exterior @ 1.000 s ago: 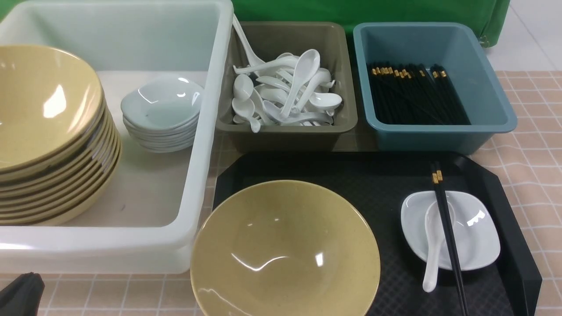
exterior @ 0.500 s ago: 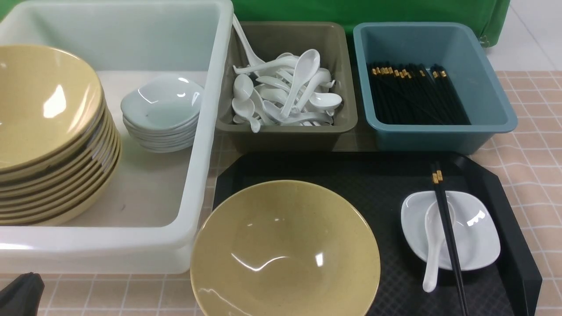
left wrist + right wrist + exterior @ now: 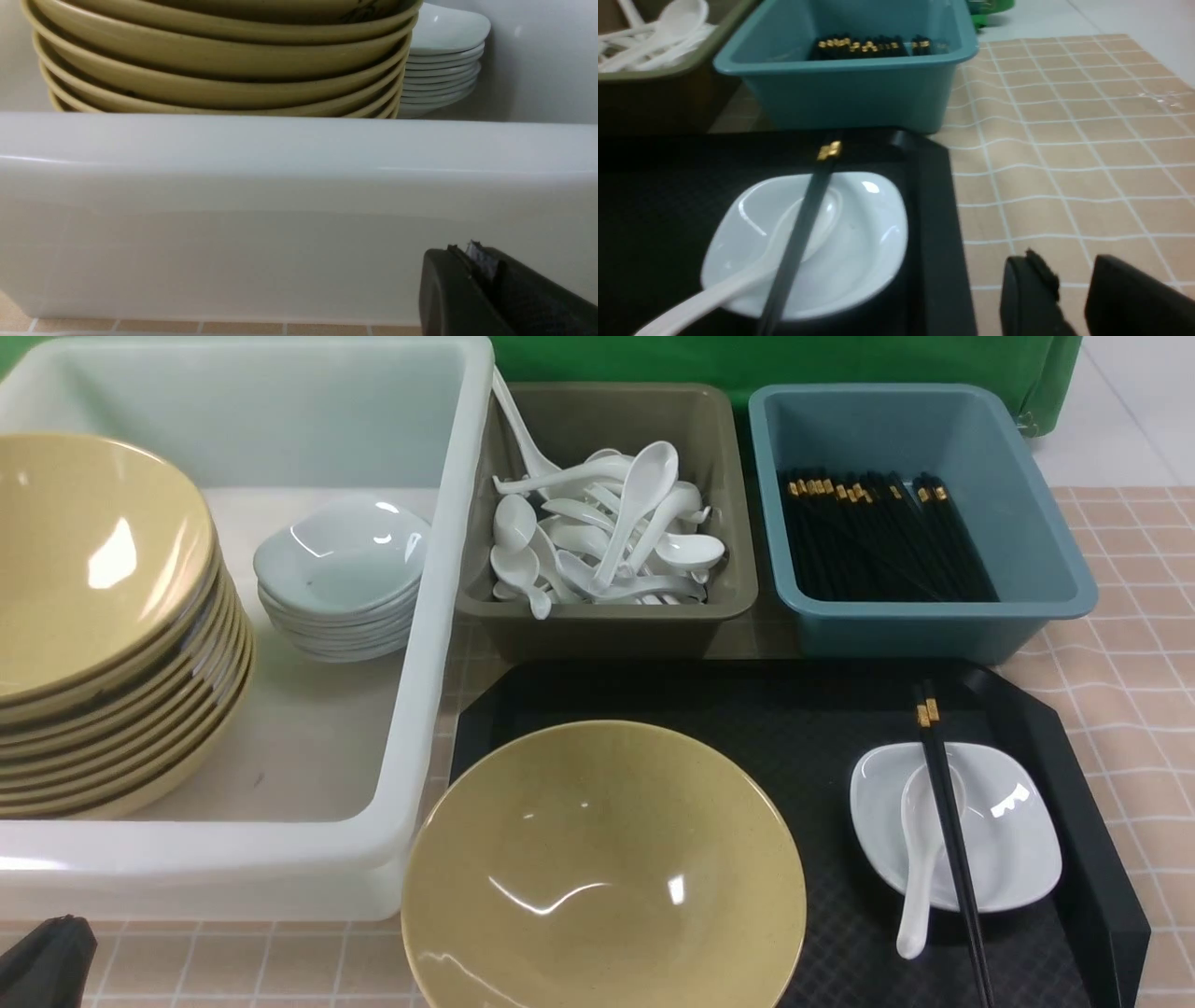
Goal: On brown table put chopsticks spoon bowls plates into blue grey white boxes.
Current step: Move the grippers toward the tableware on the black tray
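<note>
Bowls (image 3: 103, 616) and plates (image 3: 341, 569) in white tub (image 3: 431, 653), spoons (image 3: 607, 532) in grey bin (image 3: 616, 420)

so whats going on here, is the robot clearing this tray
The robot's left hand is shut in front of the white tub, and its right hand is open beside the black tray; neither holds anything. On the tray sit a yellow bowl and a white plate, with a spoon and chopsticks lying across it. None of these is binned yet.
</note>
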Robot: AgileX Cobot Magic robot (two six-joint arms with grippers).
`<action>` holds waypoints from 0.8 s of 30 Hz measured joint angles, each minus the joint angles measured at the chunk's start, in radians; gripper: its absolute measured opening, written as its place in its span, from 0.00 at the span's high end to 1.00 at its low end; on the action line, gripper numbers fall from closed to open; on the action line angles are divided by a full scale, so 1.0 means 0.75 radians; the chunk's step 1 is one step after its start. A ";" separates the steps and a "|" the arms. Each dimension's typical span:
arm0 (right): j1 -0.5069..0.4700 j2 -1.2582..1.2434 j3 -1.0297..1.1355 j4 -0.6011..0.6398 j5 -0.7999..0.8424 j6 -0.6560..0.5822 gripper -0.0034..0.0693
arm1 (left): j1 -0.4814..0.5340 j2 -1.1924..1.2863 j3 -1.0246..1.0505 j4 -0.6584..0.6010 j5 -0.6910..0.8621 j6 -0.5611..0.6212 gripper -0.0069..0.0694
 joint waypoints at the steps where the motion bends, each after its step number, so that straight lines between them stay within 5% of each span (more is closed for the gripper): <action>1: 0.005 0.000 0.000 0.000 0.000 0.000 0.63 | 0.000 0.000 0.000 0.000 0.000 0.000 0.91; 14: 0.012 0.000 0.000 0.000 0.000 0.003 0.63 | 0.000 0.000 0.000 0.005 -0.038 -0.026 0.91; 17: 0.012 0.000 0.000 0.000 0.000 0.009 0.63 | 0.000 0.000 0.000 -0.137 -0.094 -0.124 0.91; 21: 0.012 0.000 0.000 0.118 -0.004 0.330 0.63 | 0.000 0.000 0.000 -0.716 -0.163 -0.478 0.91; 22: 0.012 0.000 0.000 0.131 -0.004 0.330 0.63 | 0.000 0.000 0.000 -0.743 -0.163 -0.493 0.91; 24: 0.012 0.000 0.000 0.288 -0.007 0.739 0.63 | 0.000 0.000 0.000 -1.059 -0.182 -0.637 0.91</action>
